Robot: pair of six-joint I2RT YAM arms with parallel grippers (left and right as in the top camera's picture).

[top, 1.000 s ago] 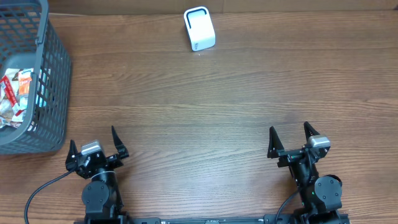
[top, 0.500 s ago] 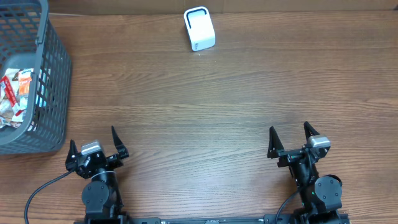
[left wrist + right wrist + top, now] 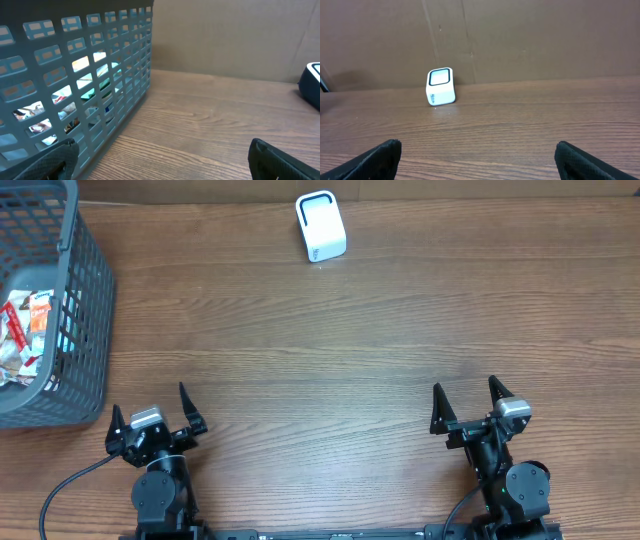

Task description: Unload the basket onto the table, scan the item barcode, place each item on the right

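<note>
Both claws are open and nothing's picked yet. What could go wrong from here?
The packets lie jumbled inside the tall basket; the left claw could snag its mesh wall or lift several at once.
The small scanner stands far across the table, so a carried packet might bump it or arrive with its barcode turned away.

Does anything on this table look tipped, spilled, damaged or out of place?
Nothing stands out. The white scanner stands at the far edge. The grey basket sits upright at the left with the snack packets inside it. The left fingers and right fingers stand open and empty at the near edge.
</note>
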